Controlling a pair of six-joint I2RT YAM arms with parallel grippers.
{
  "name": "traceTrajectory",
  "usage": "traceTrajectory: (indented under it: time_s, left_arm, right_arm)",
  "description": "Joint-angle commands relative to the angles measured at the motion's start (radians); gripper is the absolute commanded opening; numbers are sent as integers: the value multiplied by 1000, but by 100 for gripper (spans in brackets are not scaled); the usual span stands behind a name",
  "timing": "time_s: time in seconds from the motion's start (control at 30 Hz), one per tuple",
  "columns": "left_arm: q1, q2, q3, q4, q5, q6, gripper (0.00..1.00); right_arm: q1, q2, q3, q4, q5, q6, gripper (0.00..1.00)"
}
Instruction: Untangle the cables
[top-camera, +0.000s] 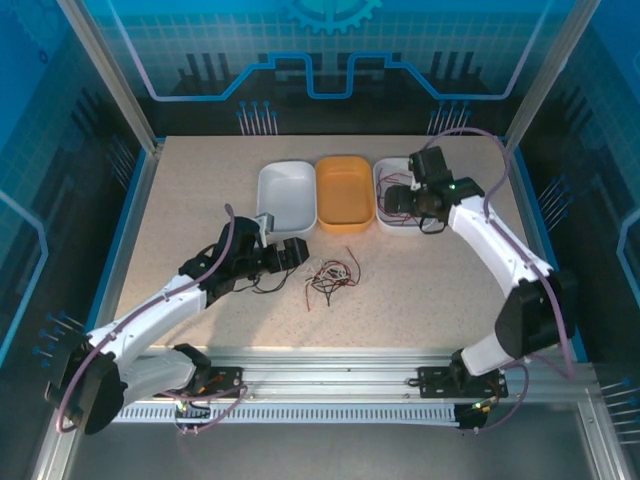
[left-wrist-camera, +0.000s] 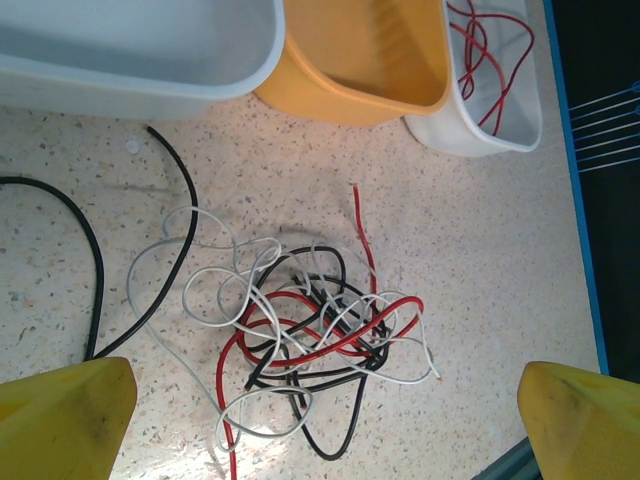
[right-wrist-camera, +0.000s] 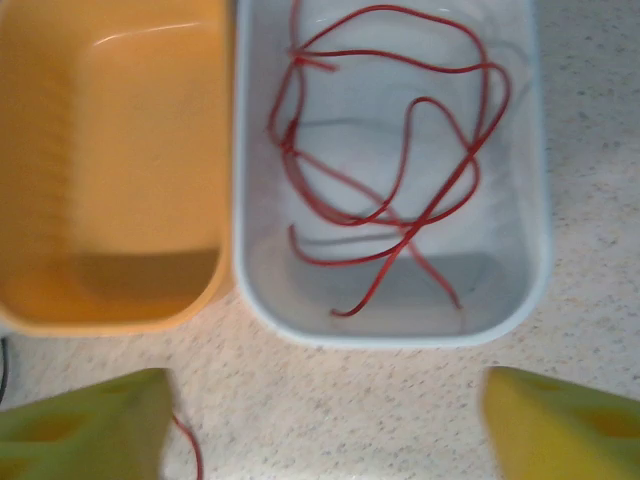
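Nearest the arm bases, the left end effector (left-wrist-camera: 320, 435) hangs low over the speckled surface (top-camera: 190, 190), its yellow fingers (left-wrist-camera: 65, 420) spread wide and holding nothing. Just beyond its fingertips lies the tangle of cables (left-wrist-camera: 310, 330): red, black and whitish strands looped through one another in a loose knot on the surface, touching neither end effector. How many separate strands it holds is hard to tell, perhaps one or two of each colour. A loose black cable (left-wrist-camera: 97, 260) curves over the surface just left of the knot in the left wrist view and runs off the picture's edge. From above, the knot sits near the middle of the surface, to the right of the left end effector and on the near side of a row of bins. Farther back, three bins stand close side by side: a white bin (top-camera: 264, 200) on the left, an orange bin (top-camera: 345, 195) in the middle and a second white bin (right-wrist-camera: 400, 328) on the right. At least two red cables lie coiled inside the right-hand white bin, well apart from the knot. The right end effector (right-wrist-camera: 325, 425) hovers over that bin, fingers wide apart and empty
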Motion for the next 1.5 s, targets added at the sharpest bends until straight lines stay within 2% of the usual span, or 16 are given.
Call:
traceTrajectory:
  time_s: [0.0,0.23,0.47,0.57,0.7,0.83,1.2,1.47]
  left_arm:
    - [5,28,-15,35,36,-13,99]
    - [-12,108,-8,74,78,-10,99]
    - [-35,218,-19,165,97,-63,99]
    - [-36,268,-17,195,120,-78,99]
    - [-42,298,-27,196,102,-86,94]
    - [-42,300,-58,199,74,-98,88]
    - [-43,319,-97,248,104,-128,67]
    - [-44,346,-95,278,120,-139,60]
  right_arm:
    - [90,-105,-102,59,38,41,100]
    - [233,-247,-293,104,-1,109,100]
    - [361,-337,-488,291,-117,139,99]
    - [385,-331,-510,331,-149,142,91]
    - [414,-289,-471,304,-110,111,70]
    - [455,-200,-375,239,-53,58,61]
    - [514,65,-158,124,51,-127,50]
    - [502,194,-82,65,58,-224,46]
